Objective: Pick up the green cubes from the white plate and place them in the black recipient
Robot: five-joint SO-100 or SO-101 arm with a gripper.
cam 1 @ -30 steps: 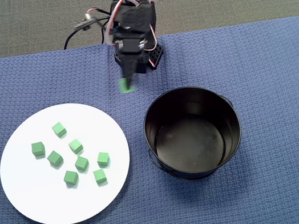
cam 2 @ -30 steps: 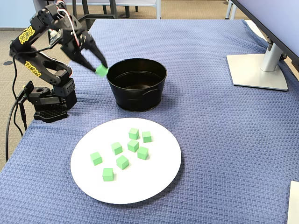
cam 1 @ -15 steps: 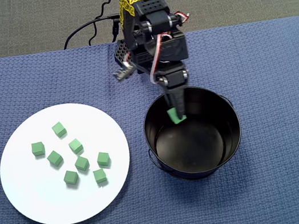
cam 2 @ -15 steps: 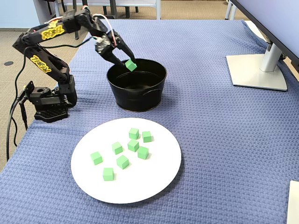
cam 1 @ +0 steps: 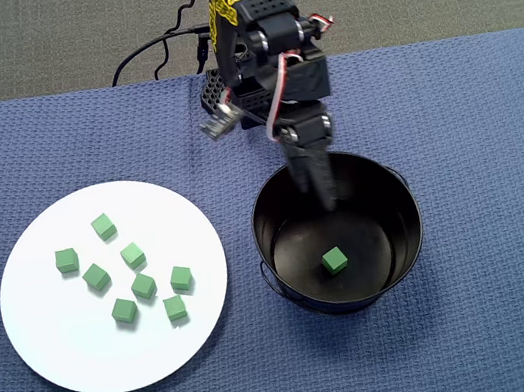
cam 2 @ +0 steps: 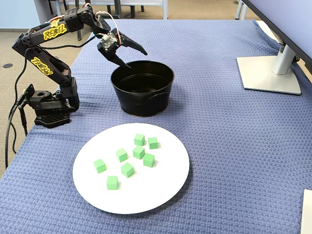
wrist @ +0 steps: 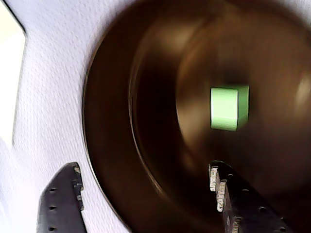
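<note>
- Over the far rim of the black recipient (cam 1: 384, 197), nearest the arm's base: gripper (cam 2: 136, 58) hangs with jaws spread wide, nothing between them. In the wrist view (wrist: 146, 194) both fingers frame the pot's mouth, one finger outside the rim, the other over the interior.
- Inside the recipient: one green cube (cam 1: 333, 261) on the bottom, a little toward the near wall in the overhead view; rest of the floor bare. Wrist view shows the same cube (wrist: 228, 108), blurred.
- White plate (cam 1: 55, 344) sits left of the recipient in the overhead view, just beside it, rims not touching.
- On the plate: eight green cubes (cam 1: 143, 285) in a loose cluster around the centre, apart from one another. Wide bare margin all round, broadest at the plate's near edge.
- Blue cloth (cam 2: 234, 146) covers the table; open on the recipient's right in the overhead view.
- Monitor stand (cam 2: 270, 73) at the cloth's far right edge in the fixed view, well apart from the recipient.
</note>
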